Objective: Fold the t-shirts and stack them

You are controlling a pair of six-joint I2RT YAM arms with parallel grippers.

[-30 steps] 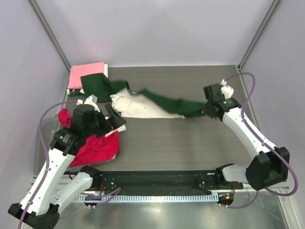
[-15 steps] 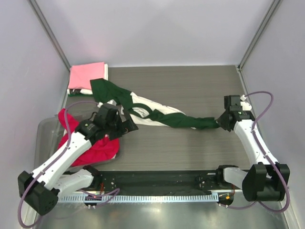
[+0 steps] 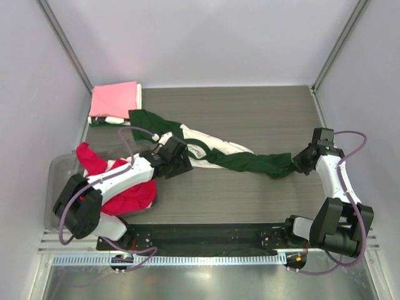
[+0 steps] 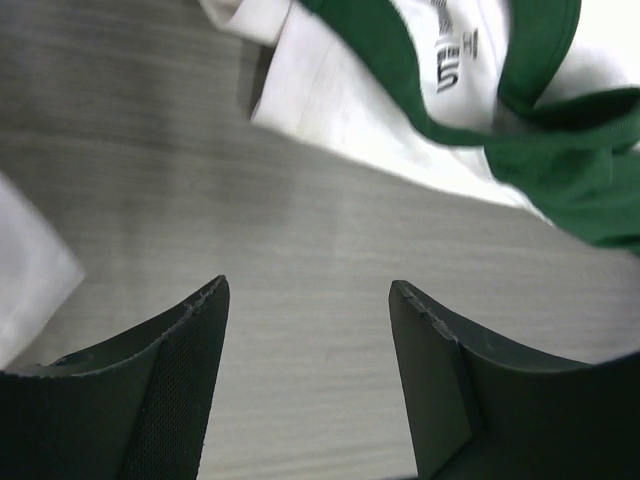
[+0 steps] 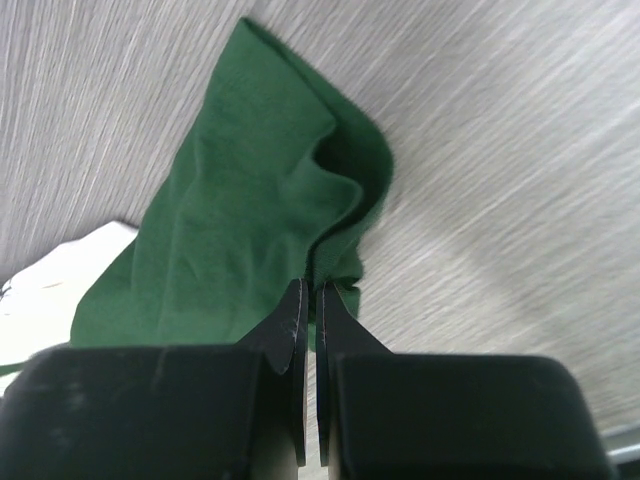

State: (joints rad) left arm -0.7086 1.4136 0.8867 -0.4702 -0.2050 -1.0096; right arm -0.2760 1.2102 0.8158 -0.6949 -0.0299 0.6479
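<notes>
The white shirt with green sleeves lies roped across the mid tabletop. Right jaws pinch its right end; left jaws hang spread, empty, beside the shirt. They should grip the shirt so it can be spread and folded.

The cream-white cloth t-shirt with dark green sleeves and black print lay pulled long and twisted. The red cloth t-shirt sat crumpled, near left. The pale pink cloth t-shirt lay folded, far left.
</notes>
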